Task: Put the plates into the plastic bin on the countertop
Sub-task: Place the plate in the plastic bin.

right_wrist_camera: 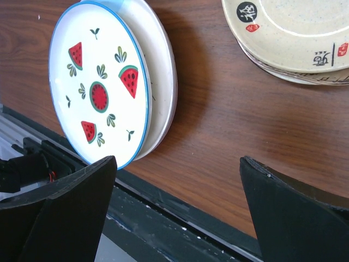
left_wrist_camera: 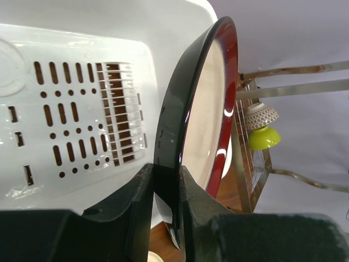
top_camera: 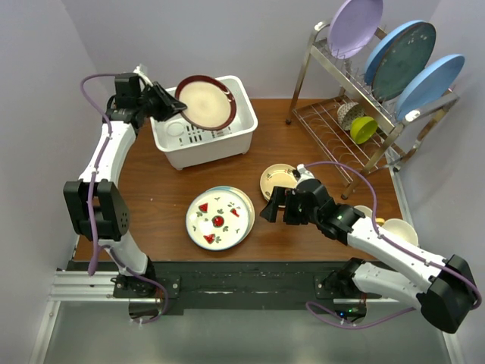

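My left gripper (top_camera: pixel 176 107) is shut on the rim of the maroon-rimmed cream plate (top_camera: pixel 206 101) and holds it tilted over the white plastic bin (top_camera: pixel 241 138). In the left wrist view the plate (left_wrist_camera: pixel 210 114) stands on edge between my fingers (left_wrist_camera: pixel 136 207), with the bin's slotted floor (left_wrist_camera: pixel 71 114) beside it. The white plate with red-green motifs (top_camera: pixel 217 218) lies on a stack on the countertop (top_camera: pixel 159 189). A smaller tan plate (top_camera: pixel 279 180) lies to its right. My right gripper (top_camera: pixel 274 207) is open and empty between them, above the wood (right_wrist_camera: pixel 229 136).
A chrome wire dish rack (top_camera: pixel 364 114) stands at the back right with upright lilac and blue plates and a yellow cup (top_camera: pixel 364 129). White cups (top_camera: pixel 400 229) sit at the right edge. The table's black front edge (top_camera: pixel 227 269) runs close to the plate stack.
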Available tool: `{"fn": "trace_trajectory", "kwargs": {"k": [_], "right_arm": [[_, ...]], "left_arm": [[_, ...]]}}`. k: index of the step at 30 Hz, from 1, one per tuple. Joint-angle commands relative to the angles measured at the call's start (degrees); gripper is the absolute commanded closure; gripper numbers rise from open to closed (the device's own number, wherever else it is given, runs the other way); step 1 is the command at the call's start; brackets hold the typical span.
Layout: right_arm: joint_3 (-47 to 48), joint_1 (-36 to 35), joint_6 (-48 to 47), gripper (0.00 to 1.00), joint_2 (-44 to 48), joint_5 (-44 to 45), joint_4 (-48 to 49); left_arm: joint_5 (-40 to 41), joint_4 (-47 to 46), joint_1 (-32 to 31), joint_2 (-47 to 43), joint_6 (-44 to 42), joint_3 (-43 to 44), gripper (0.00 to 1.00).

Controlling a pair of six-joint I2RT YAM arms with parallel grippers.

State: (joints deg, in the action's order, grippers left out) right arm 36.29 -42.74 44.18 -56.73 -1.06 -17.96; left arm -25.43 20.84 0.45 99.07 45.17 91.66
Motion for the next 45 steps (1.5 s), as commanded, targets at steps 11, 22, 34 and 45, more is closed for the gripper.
{"fn": "trace_trajectory", "kwargs": {"k": [11, 22, 34, 45], "right_arm": [[-0.4, -0.2, -1.2, 0.01, -1.8, -0.9, 2.7], [-0.5, -0.2, -1.3, 0.01, -3.1, -1.3, 3.1], [-0.2, -0.2, -0.8, 0.01, -5.1, -1.9, 3.8], [0.5, -0.2, -0.7, 0.01, -7.5, -2.6, 4.9]], "left_arm": [[2.5, -5.5, 1.7, 2.8, -2.1, 5.6, 1.00], [-0.5, -4.3, 1.6, 7.5, -3.2, 5.5, 1.00], [-0.1, -1.1, 1.1, 10.8, -6.8, 6.9, 1.00], [-1.6, 2.8, 0.3, 15.1, -9.3, 9.4, 1.00]]}}
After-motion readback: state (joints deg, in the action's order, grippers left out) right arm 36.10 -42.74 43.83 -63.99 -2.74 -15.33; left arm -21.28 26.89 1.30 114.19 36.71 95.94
